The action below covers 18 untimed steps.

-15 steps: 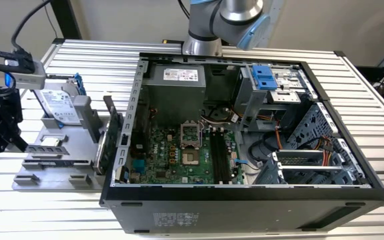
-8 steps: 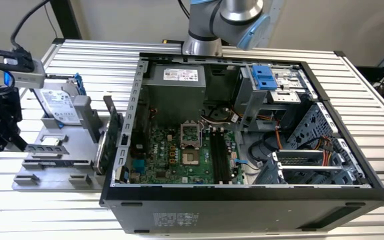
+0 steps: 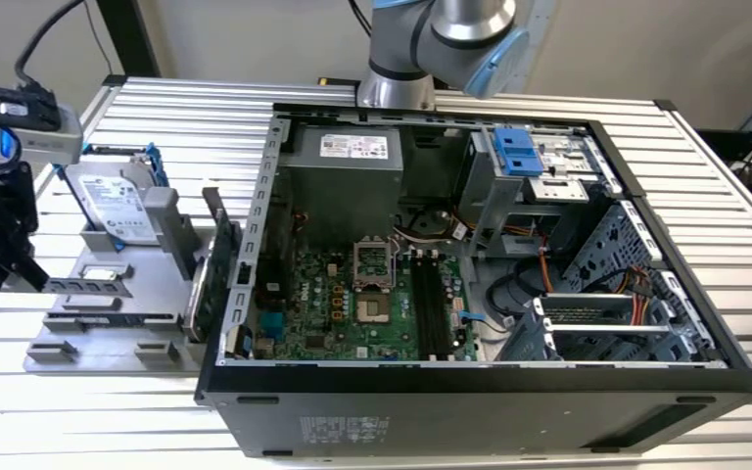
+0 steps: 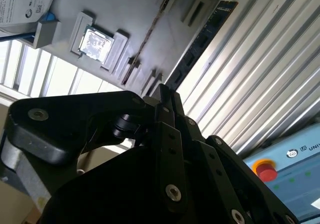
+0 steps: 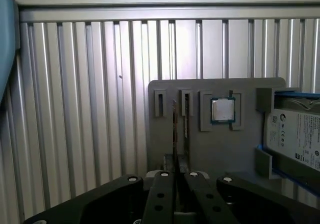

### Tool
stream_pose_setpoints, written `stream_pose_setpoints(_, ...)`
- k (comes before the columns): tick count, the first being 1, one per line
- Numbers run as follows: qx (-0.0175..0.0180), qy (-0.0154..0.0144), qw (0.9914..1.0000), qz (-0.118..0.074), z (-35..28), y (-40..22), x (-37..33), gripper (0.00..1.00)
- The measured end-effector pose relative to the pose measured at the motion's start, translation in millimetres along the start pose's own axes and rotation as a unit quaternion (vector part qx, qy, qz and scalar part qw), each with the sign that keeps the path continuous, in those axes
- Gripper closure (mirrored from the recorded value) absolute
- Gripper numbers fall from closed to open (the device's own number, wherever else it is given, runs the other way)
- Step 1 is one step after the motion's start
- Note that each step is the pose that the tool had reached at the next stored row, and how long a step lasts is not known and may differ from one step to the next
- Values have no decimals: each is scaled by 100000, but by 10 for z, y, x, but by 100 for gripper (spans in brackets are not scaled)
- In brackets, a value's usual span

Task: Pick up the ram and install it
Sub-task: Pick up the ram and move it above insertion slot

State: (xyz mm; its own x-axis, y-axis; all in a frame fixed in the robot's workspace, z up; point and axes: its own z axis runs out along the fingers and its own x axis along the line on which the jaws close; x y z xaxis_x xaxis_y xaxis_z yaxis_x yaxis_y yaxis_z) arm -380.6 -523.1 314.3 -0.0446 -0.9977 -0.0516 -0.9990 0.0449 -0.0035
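The long, thin, dark circuit-board ram stick is held in the gripper above a grey plastic parts tray. Its long axis runs toward the black tool, whose fingers sit narrow, almost together, at the stick's end. The tray rests on a ribbed aluminium table, beside an open computer case.

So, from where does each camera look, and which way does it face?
First wrist view: on the arm, looking past the gripper at the grey holder on the slatted table.
Second wrist view: also on the arm, looking along the gripper at that holder, the ram along its edge.
Exterior view: off the arm, high, looking down into the open computer case; the arm stands beyond it, the gripper at the exterior view's left.
Both wrist views share gripper, holder and processor chip.
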Motion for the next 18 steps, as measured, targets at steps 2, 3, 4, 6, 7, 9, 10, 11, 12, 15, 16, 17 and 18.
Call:
stream_pose_setpoints(2, -1, 2, 100000, -2, -23, 0, -1, 100)
stream_pose_setpoints(3, -3, 4, 100000, 0, -36, 0, -2, 100)
stream_pose_setpoints(4, -2, 3, 100000, -2, -48, 0, -3, 100)
stream_pose_setpoints(6, -1, 2, 100000, -2, -77, 0, -4, 100)
stream_pose_setpoints(7, 2, 0, 100000, -2, -90, 0, -5, 100)
stream_pose_setpoints(9, 0, 2, 100000, -1, -116, 0, -6, 100)
stream_pose_setpoints(10, -1, 4, 100000, -2, -130, 0, -7, 100)
stream_pose_setpoints(11, 0, 1, 100000, -2, -144, 0, -7, 100)
stream_pose_setpoints(12, 0, 1, 100000, -1, -160, 0, -8, 100)
stream_pose_setpoints(15, -1, 3, 100000, -2, -205, -1, -11, 100)
stream_pose_setpoints(16, -1, 2, 100000, -1, -221, -1, -11, 100)
stream_pose_setpoints(17, 2, -1, 100000, -2, -236, -1, -12, 100)
stream_pose_setpoints(18, -1, 2, 100000, -1, -251, -1, -13, 100)
